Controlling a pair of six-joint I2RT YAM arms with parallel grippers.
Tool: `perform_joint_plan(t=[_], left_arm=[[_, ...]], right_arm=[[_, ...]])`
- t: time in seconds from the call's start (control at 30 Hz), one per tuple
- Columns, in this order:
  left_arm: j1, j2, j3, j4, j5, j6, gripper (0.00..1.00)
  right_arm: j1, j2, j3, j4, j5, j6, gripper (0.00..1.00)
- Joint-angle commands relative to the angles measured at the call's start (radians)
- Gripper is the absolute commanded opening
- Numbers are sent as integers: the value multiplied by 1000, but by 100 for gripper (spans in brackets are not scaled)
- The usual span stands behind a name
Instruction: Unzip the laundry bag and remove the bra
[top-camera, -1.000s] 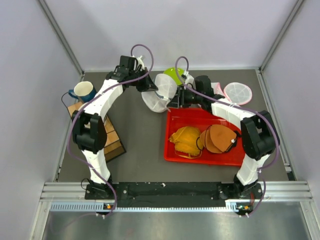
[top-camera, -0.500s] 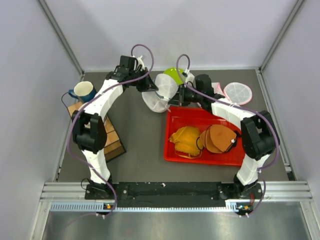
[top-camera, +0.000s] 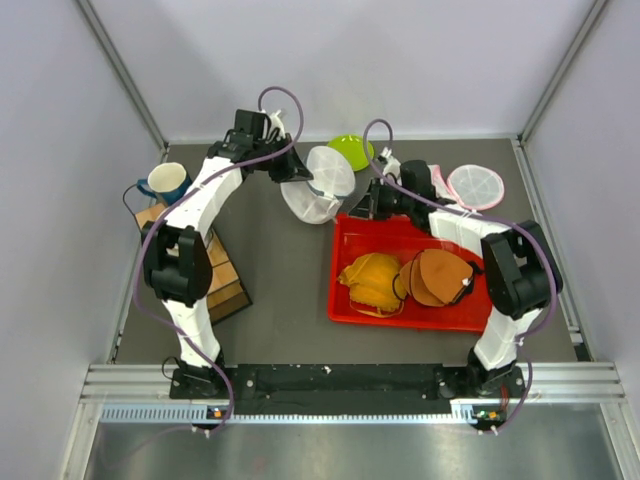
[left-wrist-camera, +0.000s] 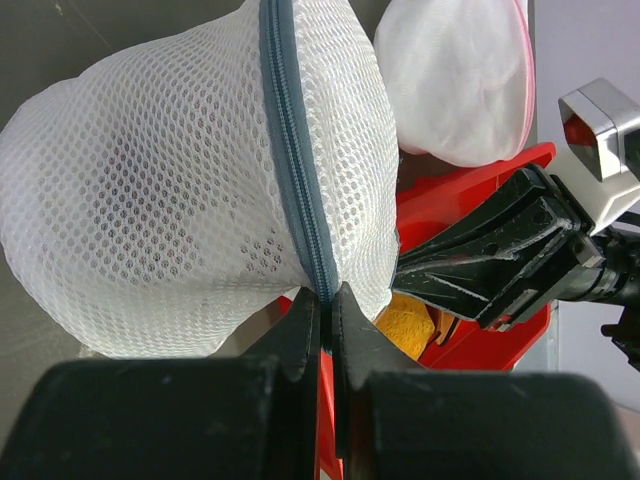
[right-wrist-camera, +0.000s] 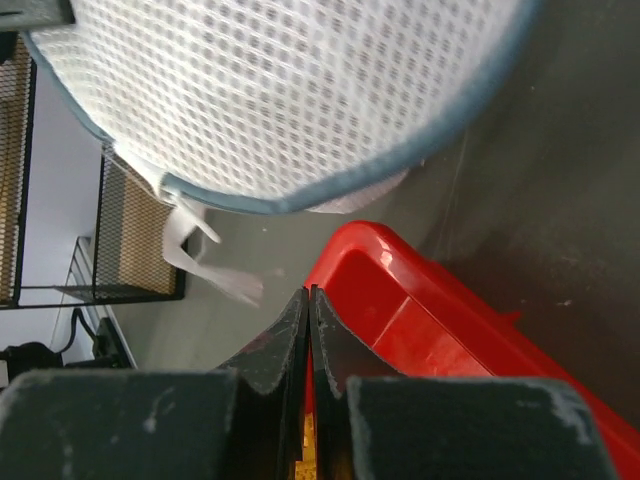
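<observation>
The white mesh laundry bag (top-camera: 318, 185) hangs at the back of the table, by the red tray's far left corner. My left gripper (top-camera: 292, 170) is shut on the bag's grey zipper seam (left-wrist-camera: 300, 150), pinching it at the fingertips (left-wrist-camera: 325, 297). The bag (left-wrist-camera: 170, 200) bulges above the jaws. The bra inside does not show clearly through the mesh. My right gripper (top-camera: 362, 205) is shut and empty, just right of the bag over the tray's corner. In the right wrist view the bag (right-wrist-camera: 280, 90) lies beyond the closed jaws (right-wrist-camera: 308, 296), not touching them.
The red tray (top-camera: 345, 300) holds an orange bra (top-camera: 372, 280) and a brown bra (top-camera: 435, 275). A green bowl (top-camera: 350, 150) and a pink-rimmed mesh bag (top-camera: 475, 185) lie at the back. A blue mug (top-camera: 168, 183) and a wire rack (top-camera: 215, 270) stand left.
My right gripper has drawn back to the right, away from the bag. The bag and my left gripper have barely moved.
</observation>
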Motion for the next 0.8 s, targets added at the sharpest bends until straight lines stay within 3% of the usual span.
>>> perform_joint_plan(t=[0.0,0.13,0.2,0.27,0.43,0.77], left_arm=[[17,-51,61,10,35,24,0],[20,-55,61,2,42,36,0],[22,-62,63,-1,44,38,0],[22,-68,60,-1,42,41,0],[20,-68,52,8,55,29,0],[22,-79,35,22,70,20,0]], right_arm=[[-6,-49,-27,58,-18,-10,0],[-5,-68,-47,115,-27,12,0],[-5,-79,-32,123,-27,13,26],[-5,-73,-9,138,-47,21,45],[15,-5,83,155,-139,65,48],[53,73,151,181,-166,111,46]])
